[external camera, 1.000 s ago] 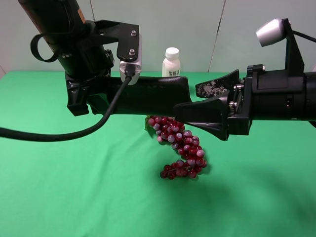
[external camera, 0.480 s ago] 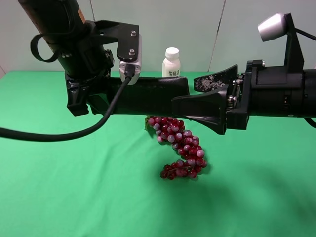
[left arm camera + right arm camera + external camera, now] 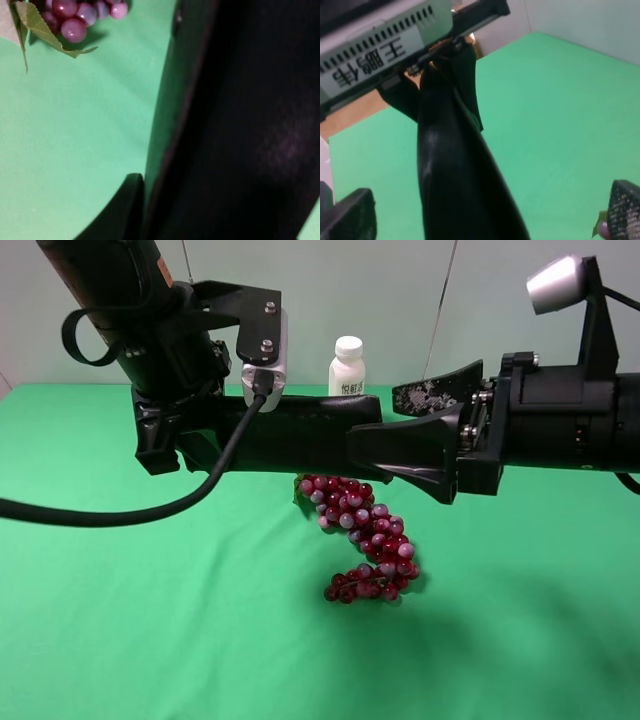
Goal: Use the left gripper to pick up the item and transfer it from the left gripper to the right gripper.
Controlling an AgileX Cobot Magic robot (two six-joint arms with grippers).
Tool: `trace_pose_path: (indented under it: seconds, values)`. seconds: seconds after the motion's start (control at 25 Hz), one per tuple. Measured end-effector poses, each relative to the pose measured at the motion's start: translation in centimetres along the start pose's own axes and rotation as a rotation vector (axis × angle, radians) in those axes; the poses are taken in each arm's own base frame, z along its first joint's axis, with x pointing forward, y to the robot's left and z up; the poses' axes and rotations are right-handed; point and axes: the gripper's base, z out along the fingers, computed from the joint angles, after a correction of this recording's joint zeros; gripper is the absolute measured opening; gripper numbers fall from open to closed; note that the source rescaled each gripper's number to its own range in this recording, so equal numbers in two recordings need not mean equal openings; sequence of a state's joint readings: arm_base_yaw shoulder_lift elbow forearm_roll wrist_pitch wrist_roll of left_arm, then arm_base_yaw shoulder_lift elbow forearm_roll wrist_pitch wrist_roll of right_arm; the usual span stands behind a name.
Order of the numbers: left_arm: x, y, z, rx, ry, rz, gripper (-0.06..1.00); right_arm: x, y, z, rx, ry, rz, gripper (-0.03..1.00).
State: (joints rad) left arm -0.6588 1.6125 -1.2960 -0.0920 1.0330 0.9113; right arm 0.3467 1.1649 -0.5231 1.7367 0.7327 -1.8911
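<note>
Left tool (image 3: 212,436) clamped tight on one end of the black case (image 3: 300,430), holding it level in the air above the green bench (image 3: 120,620), long axis running left to right. Right tool (image 3: 375,430) spread wide, one jaw on each side of the case's free right end, gaps on both sides in the right wrist view (no contact visible there). Same view: case (image 3: 450,165) runs down the middle between the two jaw tips, far end pinched under the left tool (image 3: 445,57). Left wrist view mostly filled by the case (image 3: 240,125). Red-purple grapes (image 3: 365,535) lie on the bench right below the case, not touching it. White bottle (image 3: 347,367) stands upright at the far edge.
</note>
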Motion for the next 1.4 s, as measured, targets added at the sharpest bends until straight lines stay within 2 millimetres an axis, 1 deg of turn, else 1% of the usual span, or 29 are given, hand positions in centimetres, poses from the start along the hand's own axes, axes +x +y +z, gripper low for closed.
trace_pose_path:
  seconds: [0.08,0.16,0.28,0.4,0.56,0.72,0.76,0.8,0.88,0.92,0.96,1.0,1.4]
  values:
    - [0.0,0.0,0.0,0.000,0.000,0.000,0.01,-0.5,-0.2,0.4,-0.003,-0.004,-0.007,1.00]
    - [0.0,0.0,0.0,0.000,0.000,0.000,0.01,-0.6,-0.3,1.4,-0.028,0.015,-0.008,1.00]
    - [0.0,0.0,0.0,0.000,0.000,0.000,0.01,-0.3,0.2,3.1,-0.085,0.060,-0.015,1.00]
    - [0.0,0.0,0.0,0.000,0.000,0.000,0.01,-0.3,0.9,4.3,-0.117,0.093,-0.040,1.00]
    - [0.0,0.0,0.0,0.000,0.000,0.000,0.01,-0.4,1.2,5.1,-0.125,0.107,-0.058,1.00]
    - [0.0,0.0,0.0,-0.001,0.001,0.000,0.01,-0.4,1.1,5.1,-0.115,0.112,-0.059,1.00]
    - [0.0,0.0,0.0,-0.002,0.002,0.001,0.01,-0.4,1.1,5.1,-0.115,0.112,-0.059,0.98]
    - [0.0,0.0,0.0,-0.002,0.003,0.001,0.01,-0.4,1.1,5.1,-0.114,0.112,-0.060,0.90]
    - [0.0,0.0,0.0,-0.002,0.003,0.001,0.01,-0.4,1.0,5.1,-0.106,0.115,-0.061,0.60]
    - [0.0,0.0,0.0,-0.002,0.003,0.001,0.01,-0.3,0.9,5.1,-0.096,0.119,-0.063,0.36]
    - [0.1,0.0,0.0,0.003,0.006,0.001,0.00,-0.3,0.8,5.1,-0.083,0.124,-0.065,0.09]
    - [0.1,-0.1,0.0,0.011,0.009,-0.005,0.00,-0.3,0.7,5.1,-0.067,0.128,-0.066,0.03]
    - [0.1,-0.1,0.0,0.013,0.008,-0.008,0.00,-0.3,0.7,5.1,-0.067,0.130,-0.069,0.03]
